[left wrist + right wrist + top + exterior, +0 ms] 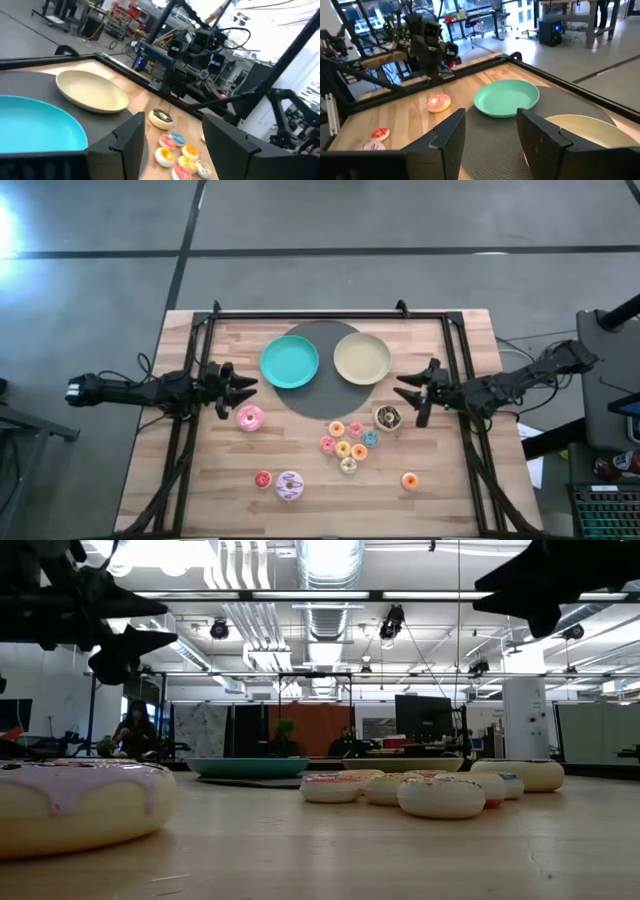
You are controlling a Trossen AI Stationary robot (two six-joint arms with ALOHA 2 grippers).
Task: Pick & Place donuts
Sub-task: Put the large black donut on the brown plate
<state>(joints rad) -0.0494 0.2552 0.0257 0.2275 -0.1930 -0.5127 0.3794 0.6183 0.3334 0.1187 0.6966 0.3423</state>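
Observation:
The donuts lie flat on the wooden table. A large pink one (250, 417) sits just below my left gripper (243, 390); a chocolate one (387, 417) lies near my right gripper (409, 393). A cluster of tiny donuts (348, 442) sits between them, a lilac-white one (290, 484) and a red one (263, 478) toward the near edge, and an orange one (409, 480) near right. Both grippers hover open above the table, facing each other. The teal plate (290, 362) and beige plate (362, 358) rest on a dark round mat (320, 398).
A black metal frame (320, 314) runs along the far edge and down both sides of the table. The right wrist view shows the left arm (427, 42) beyond the pink donut (438, 103). Bare wood lies at the near left (190, 480). Desks and equipment fill the room behind.

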